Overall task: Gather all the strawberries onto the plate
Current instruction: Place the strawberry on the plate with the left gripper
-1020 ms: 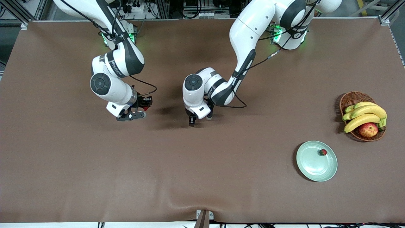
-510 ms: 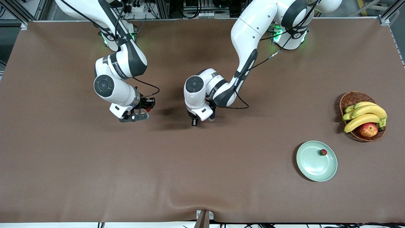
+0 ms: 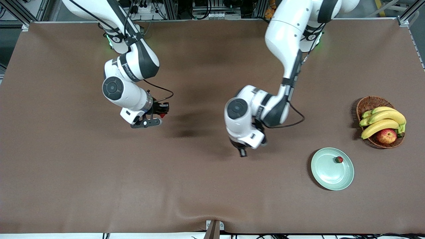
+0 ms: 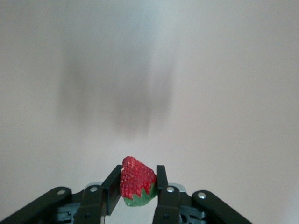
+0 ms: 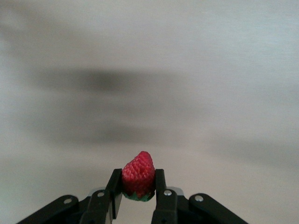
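My left gripper is shut on a red strawberry with a green cap and holds it above the bare brown table, between the table's middle and the plate. My right gripper is shut on a second strawberry, a red speck in the front view, over the table toward the right arm's end. The pale green plate lies toward the left arm's end, near the front camera. A third strawberry sits on it near its middle.
A brown wicker basket stands a little farther from the front camera than the plate. It holds bananas and a red-yellow apple. The brown table cover has a raised fold at its near edge.
My left arm has swung toward the plate, carrying its strawberry with it. My right gripper has drifted slightly the same way with its strawberry. The plate's strawberry has not moved.
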Motion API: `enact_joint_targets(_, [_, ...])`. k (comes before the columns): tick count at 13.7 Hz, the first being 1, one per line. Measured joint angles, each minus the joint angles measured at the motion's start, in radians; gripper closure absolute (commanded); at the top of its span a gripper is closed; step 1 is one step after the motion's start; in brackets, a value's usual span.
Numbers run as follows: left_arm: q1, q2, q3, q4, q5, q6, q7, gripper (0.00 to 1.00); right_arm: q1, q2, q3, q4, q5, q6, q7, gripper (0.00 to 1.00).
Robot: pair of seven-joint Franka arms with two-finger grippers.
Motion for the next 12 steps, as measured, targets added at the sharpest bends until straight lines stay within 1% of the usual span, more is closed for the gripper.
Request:
enact_joint_targets(2, [0.107,0.0,0.004,-0.006,0.007,-0.006,0.047,1.0,0.057,0.063,0.002,0.076,0.045,0.008,0.056,1.0])
enact_joint_targets(4, [0.215,0.0,0.004,-0.007,0.007,-0.006,0.113,1.0,0.099,0.141,0.003,0.152,0.054,0.046,0.134,1.0])
enact_joint_targets(6, [0.298,0.0,0.001,-0.007,0.007,-0.005,0.176,1.0,0.126,0.21,0.004,0.207,0.062,0.094,0.166,1.0])
enact_joint_targets(9, [0.372,0.0,-0.001,-0.009,0.007,-0.006,0.265,1.0,0.177,0.311,0.005,0.256,0.101,0.191,0.201,1.0])
enact_joint_targets(11, [0.41,0.001,-0.002,-0.014,0.007,-0.006,0.284,1.0,0.207,0.36,0.005,0.273,0.114,0.245,0.215,1.0])
enact_joint_targets(12, [0.428,0.002,-0.003,-0.019,0.007,-0.006,0.292,1.0,0.219,0.377,0.005,0.283,0.114,0.255,0.229,0.96])
